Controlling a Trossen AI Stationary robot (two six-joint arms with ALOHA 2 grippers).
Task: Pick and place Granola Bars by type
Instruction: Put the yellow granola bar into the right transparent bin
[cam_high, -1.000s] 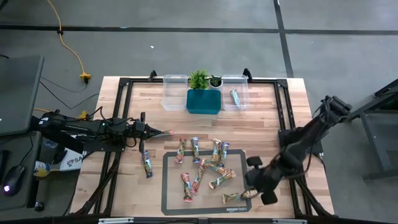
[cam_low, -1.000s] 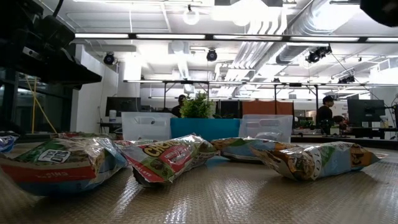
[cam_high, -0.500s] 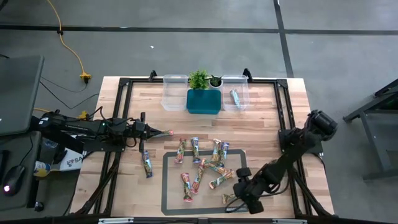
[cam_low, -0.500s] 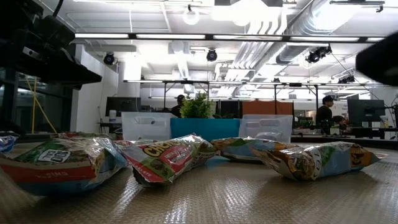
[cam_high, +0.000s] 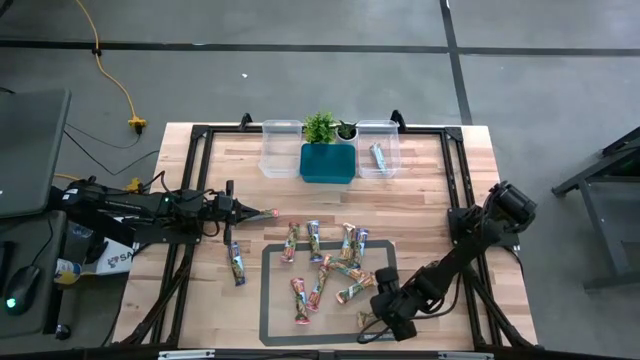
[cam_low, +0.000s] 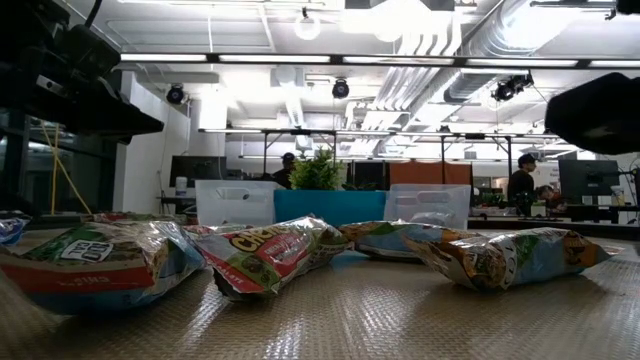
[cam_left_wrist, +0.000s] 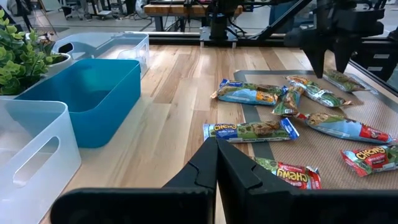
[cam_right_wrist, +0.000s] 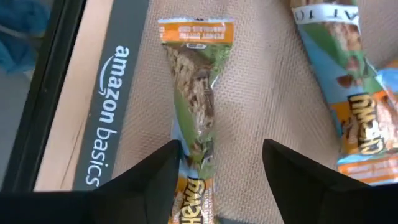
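Right gripper (cam_right_wrist: 214, 165): low centre of the right wrist frame, fingers spread wide, holding nothing; in the high view it sits lower right, over the mat's near right corner.
Target bar: an orange-and-green Chewy granola bar (cam_right_wrist: 198, 106) lies alone on the mat, centre of the right wrist frame, running down between the two spread fingers.
Key relation: the bar's long axis runs along the gripper's forward line, so the fingers straddle its narrow width; a straight drop looks enough, no turn needed.
Nearer arm: right, clearly; it is directly over this bar.
Left gripper (cam_left_wrist: 216, 163): fingers pressed together, empty, parked left of centre in the high view, well apart from the pile.
Edges: the mat (cam_right_wrist: 261, 93) border, printed "amazon basics", runs just beside the bar on the frame's left; bare wood beyond.
Neighbours: a second bar (cam_right_wrist: 348, 81) at the frame's right, apart from the target.
Room: clear fabric on both sides for the fingers.
Goal bins: clear tub (cam_high: 378, 148) holding one bar, upper centre of the high view, well away.
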